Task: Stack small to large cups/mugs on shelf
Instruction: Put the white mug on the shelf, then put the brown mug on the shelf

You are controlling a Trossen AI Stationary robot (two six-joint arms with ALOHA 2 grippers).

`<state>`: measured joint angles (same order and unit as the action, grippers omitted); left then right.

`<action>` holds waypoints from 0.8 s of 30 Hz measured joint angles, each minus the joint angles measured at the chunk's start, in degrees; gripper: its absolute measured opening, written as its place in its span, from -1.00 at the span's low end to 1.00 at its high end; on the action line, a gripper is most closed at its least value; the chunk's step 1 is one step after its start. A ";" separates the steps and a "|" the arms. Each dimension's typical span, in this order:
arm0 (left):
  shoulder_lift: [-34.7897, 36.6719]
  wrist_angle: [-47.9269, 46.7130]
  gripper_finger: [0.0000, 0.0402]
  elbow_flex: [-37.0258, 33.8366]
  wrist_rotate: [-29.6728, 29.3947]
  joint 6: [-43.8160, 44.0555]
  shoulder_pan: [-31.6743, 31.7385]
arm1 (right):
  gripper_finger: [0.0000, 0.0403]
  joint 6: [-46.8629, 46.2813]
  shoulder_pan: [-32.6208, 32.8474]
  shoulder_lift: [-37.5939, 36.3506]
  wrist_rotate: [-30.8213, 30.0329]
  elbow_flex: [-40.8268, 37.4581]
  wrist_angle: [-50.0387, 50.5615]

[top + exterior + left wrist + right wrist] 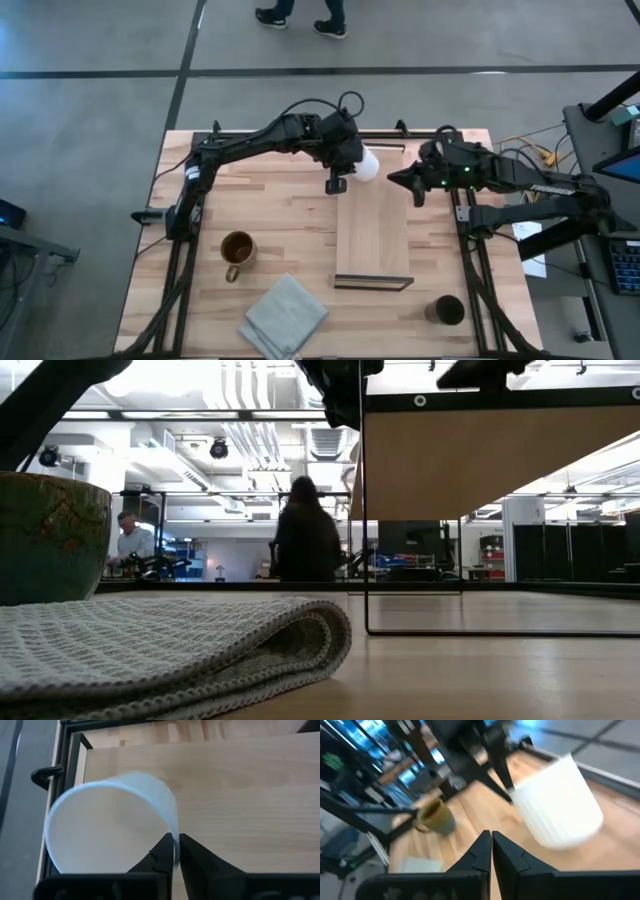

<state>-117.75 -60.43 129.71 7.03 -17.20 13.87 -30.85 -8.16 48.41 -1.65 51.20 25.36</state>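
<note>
The white mug (367, 164) is over the far end of the light-wood shelf (372, 240), in my left gripper (350, 160), which is shut on it. It also shows in the right wrist view (560, 805). My right gripper (400, 179) is shut and empty, just right of the white mug and level with it; its fingers show in its own wrist view (491, 842). The brown mug (238, 250) stands on the table left of the shelf. The dark cup (446, 310) stands near the table's front right. In the low view the shelf (470, 460) is raised on a thin dark frame. My left gripper pinches the white mug's wall at its rim (175, 837), one finger (160, 857) inside the mug and one (195, 857) outside. The mug is tipped, its mouth toward the gripper, above the shelf's far end. I cannot tell whether it touches the shelf.
A folded grey cloth (284, 315) lies at the table's near edge, left of the shelf, and fills the low view's foreground (170, 645). People stand in the room beyond the table (305, 530). Bare table wood lies between the brown mug and the shelf.
</note>
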 joint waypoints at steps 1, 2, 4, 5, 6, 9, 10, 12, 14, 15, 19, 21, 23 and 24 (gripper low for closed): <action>0.00 0.08 -0.89 0.00 0.00 -0.07 0.00 | -0.96 0.00 0.00 0.62 0.04 0.00 0.84; 0.00 0.09 -0.86 -0.10 -0.02 -0.07 0.00 | -0.96 0.00 0.00 1.29 0.04 0.00 1.54; 0.00 0.21 -0.80 -0.46 -0.03 -0.09 -0.01 | -0.96 -0.02 0.00 2.52 0.02 0.00 1.92; 0.00 0.19 -0.77 -0.60 -0.03 -0.08 -0.02 | -0.96 -0.02 0.00 3.03 -0.01 0.00 1.76; 0.00 0.15 -0.75 -0.69 -0.03 -0.08 0.00 | -0.96 0.08 -0.08 3.42 -0.44 0.00 1.65; 0.00 0.34 -0.71 -0.74 -0.01 -0.09 -0.02 | -0.96 0.82 -0.09 4.35 -5.97 0.00 1.70; 0.00 0.50 -0.71 -0.74 -0.02 -0.07 -0.02 | -0.96 0.87 -0.11 4.64 -7.91 0.00 1.86; 0.00 1.22 -0.71 -0.74 -0.03 -0.06 -0.07 | -0.96 0.88 -0.11 5.05 -11.27 0.00 1.89; 0.00 2.58 -0.71 -0.74 -0.03 0.09 -0.07 | -0.96 0.90 -0.11 5.18 -12.35 0.00 1.91; 0.00 3.17 -0.71 -0.74 -0.03 0.16 -0.07 | -0.96 0.87 -0.11 5.22 -12.39 0.00 1.84; 0.00 5.62 -0.71 -0.74 -0.03 0.23 -0.09 | -0.96 0.85 -0.09 5.31 -12.37 0.00 1.89; 0.00 6.82 -0.71 -0.74 -0.02 0.27 -0.12 | -0.96 0.85 -0.09 5.26 -12.37 0.00 1.89; 0.00 7.22 -0.71 -0.74 -0.01 0.35 -0.20 | -0.96 0.85 -0.09 5.26 -12.35 0.00 1.89; 0.00 7.45 -0.71 -0.74 -0.01 0.37 -0.27 | -0.96 0.85 -0.09 5.26 -12.26 0.00 1.86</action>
<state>-117.75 -52.99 128.97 7.02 -16.84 13.60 -30.00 -8.25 53.66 -13.91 51.20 27.22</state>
